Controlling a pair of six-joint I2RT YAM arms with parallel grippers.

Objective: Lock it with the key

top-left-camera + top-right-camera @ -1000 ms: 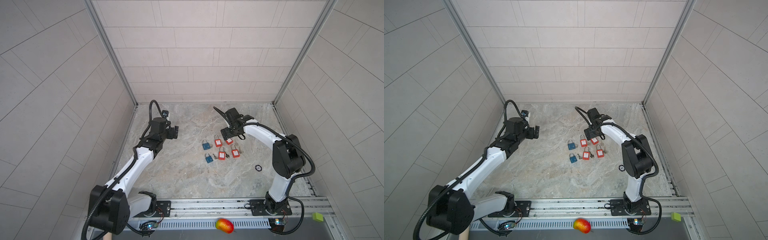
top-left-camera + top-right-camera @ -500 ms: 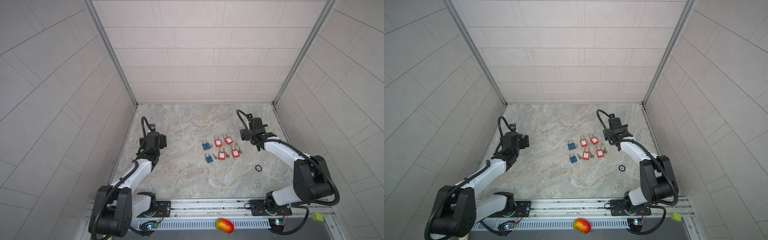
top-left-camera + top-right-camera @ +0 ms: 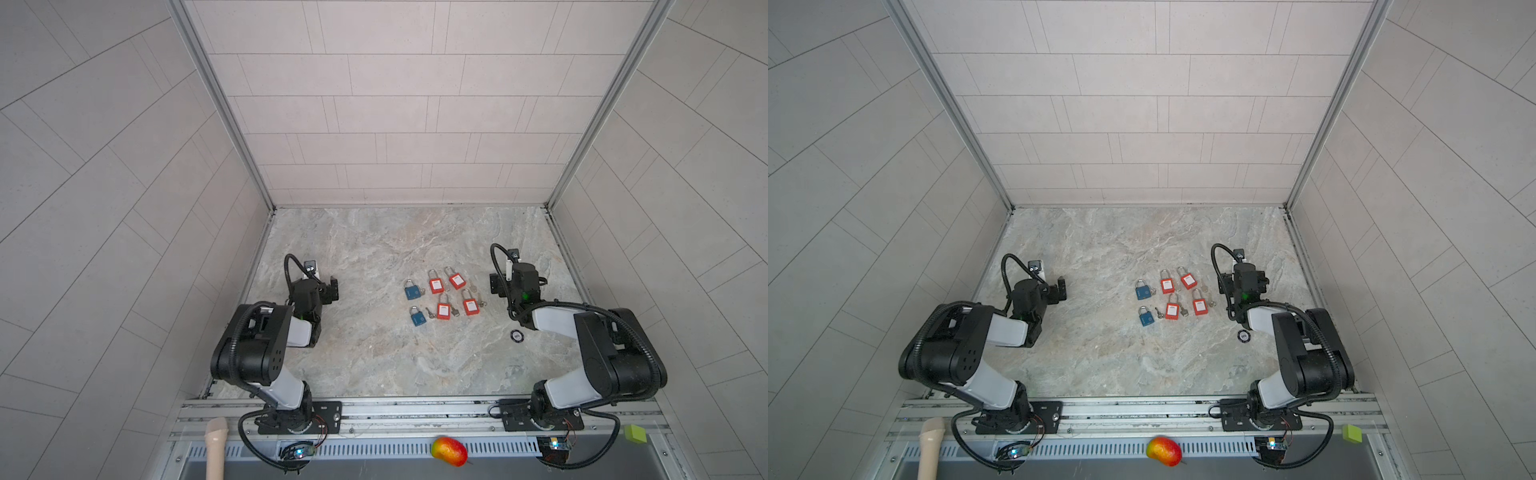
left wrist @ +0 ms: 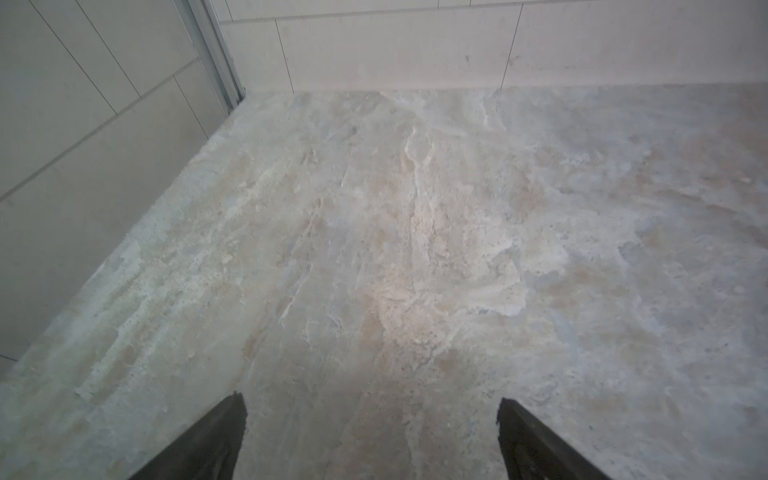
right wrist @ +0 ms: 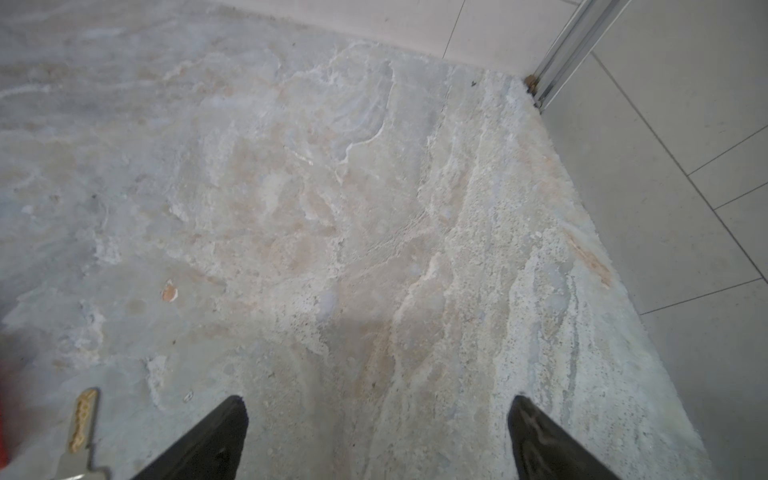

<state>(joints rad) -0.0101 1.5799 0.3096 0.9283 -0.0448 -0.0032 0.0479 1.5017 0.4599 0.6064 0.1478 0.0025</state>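
Padlocks [image 3: 444,311], boxy, red and blue, lie flat; rough marbled stone tabletop [image 3: 374,353].

- Bare grey-beige marbled worktop [image 3: 374,241] lies open from the pale tiled back wall [image 3: 395,124] to the centre.
- 4 red plastic padlocks [image 3: 444,311] and 2 blue padlocks [image 3: 412,291], with small metal keys [image 3: 430,312] beside them, crowd the centre.
- A small black round disc [image 3: 516,335] lies just beside the folded right arm [image 3: 552,322].
- The spread black left fingers [image 4: 208,440] have only bare worktop ahead, up to the wall.
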